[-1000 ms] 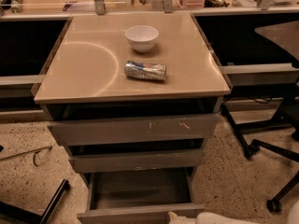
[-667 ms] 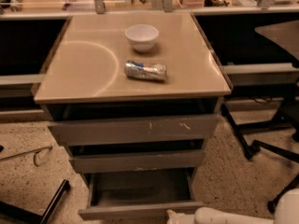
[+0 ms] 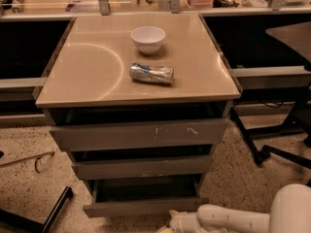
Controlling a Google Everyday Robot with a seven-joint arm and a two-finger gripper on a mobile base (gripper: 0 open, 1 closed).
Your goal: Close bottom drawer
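Observation:
The bottom drawer point(image 3: 144, 206) is the narrowest of three grey drawers in the cabinet. It stands partly open, and its plain front panel sticks out a little past the drawer above. Its shallow dark box point(image 3: 146, 190) shows behind the panel. My gripper point(image 3: 168, 224) is at the bottom edge of the camera view, just below and in front of the right half of that panel. Most of it is cut off by the frame edge. The white arm point(image 3: 233, 219) reaches in from the lower right.
The widest drawer point(image 3: 138, 135) with pale scratches and the middle drawer point(image 3: 142, 167) are both slightly open. A white bowl point(image 3: 147, 39) and a lying can point(image 3: 151, 73) sit on the cabinet top point(image 3: 87, 76). Chair legs point(image 3: 265, 152) stand at the right and a black bar point(image 3: 56, 208) lies at the lower left.
The bottom drawer has slid inward, so less of its box shows. My arm has come further into view from the lower right, following the front panel.

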